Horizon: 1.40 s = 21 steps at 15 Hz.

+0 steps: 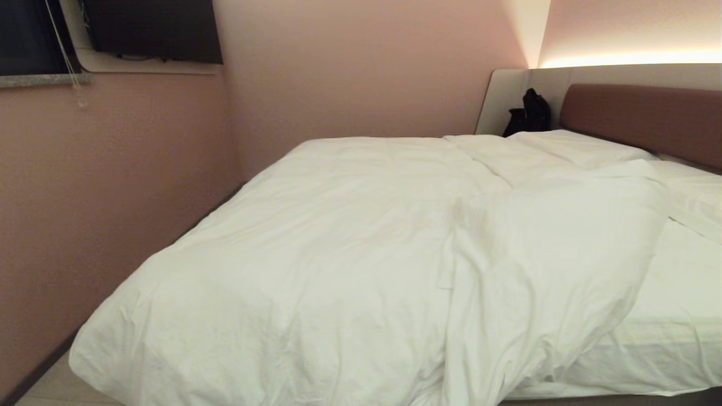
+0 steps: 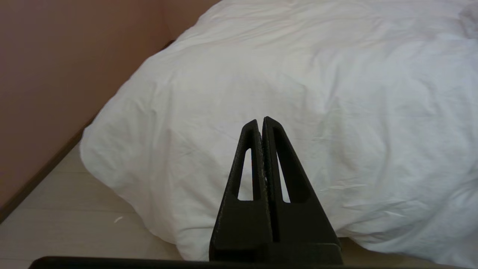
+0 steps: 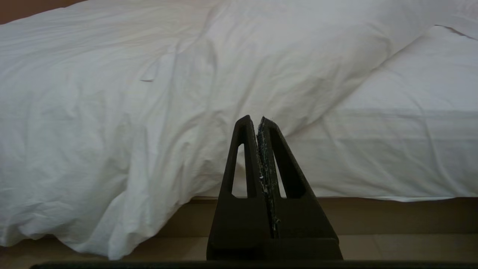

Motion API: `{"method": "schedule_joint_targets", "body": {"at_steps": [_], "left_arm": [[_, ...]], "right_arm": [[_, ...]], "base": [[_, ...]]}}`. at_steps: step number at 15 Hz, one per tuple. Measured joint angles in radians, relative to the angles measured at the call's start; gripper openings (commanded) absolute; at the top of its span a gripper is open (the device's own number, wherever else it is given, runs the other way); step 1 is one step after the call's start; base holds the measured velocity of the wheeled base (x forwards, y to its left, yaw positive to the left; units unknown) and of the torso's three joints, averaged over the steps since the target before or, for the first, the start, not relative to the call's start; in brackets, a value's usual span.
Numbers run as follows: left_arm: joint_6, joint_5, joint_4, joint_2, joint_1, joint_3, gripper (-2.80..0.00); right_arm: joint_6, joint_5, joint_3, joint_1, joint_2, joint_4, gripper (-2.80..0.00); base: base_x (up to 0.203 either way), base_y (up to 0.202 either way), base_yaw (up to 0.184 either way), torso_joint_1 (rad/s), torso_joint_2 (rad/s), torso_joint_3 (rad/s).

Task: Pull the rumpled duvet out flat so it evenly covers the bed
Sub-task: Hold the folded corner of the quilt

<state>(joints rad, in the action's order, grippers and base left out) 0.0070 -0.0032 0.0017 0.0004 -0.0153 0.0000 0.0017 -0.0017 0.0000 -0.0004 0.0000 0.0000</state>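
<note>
Head view: duvet (image 1: pixel 350 248) bunched toward left side of bed (image 1: pixel 648 101), folded ridge down the middle, bare sheet (image 1: pixel 677 293) exposed at right. Left gripper (image 2: pixel 260 121) and right gripper (image 3: pixel 254 119) both pressed together, empty, short of the foot edge. Risks — pinching sheet along with duvet, or uneven pull dragging the overhang further onto the floor (image 2: pixel 74 216).
</note>
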Motion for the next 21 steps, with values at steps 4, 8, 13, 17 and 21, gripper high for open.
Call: {"method": "schedule_joint_targets", "body": {"at_steps": [4, 8, 13, 17, 21], "left_arm": [[0.0, 0.0, 0.0, 0.0, 0.0, 0.0, -2.8], [0.0, 0.0, 0.0, 0.0, 0.0, 0.0, -2.8], [0.001, 0.0, 0.0, 0.0, 0.0, 0.0, -2.8], [0.001, 0.0, 0.001, 0.0, 0.0, 0.0, -2.8], [0.001, 0.0, 0.0, 0.0, 0.0, -0.001, -2.8]], "right_arm": [[0.0, 0.0, 0.0, 0.0, 0.0, 0.0, -2.8], [0.0, 0.0, 0.0, 0.0, 0.0, 0.0, -2.8], [0.0, 0.0, 0.0, 0.0, 0.0, 0.0, -2.8], [0.0, 0.0, 0.0, 0.0, 0.0, 0.0, -2.8], [0.0, 0.0, 0.0, 0.0, 0.0, 0.001, -2.8]], "base": [[0.0, -0.195, 0.001, 0.0, 0.0, 0.002], [0.0, -0.195, 0.0, 0.003, 0.0, 0.001], [0.0, -0.195, 0.001, 0.002, 0.0, 0.003], [0.0, -0.101, 0.0, 0.003, 0.0, 0.002], [0.0, 0.0, 0.0, 0.0, 0.0, 0.0]]}}
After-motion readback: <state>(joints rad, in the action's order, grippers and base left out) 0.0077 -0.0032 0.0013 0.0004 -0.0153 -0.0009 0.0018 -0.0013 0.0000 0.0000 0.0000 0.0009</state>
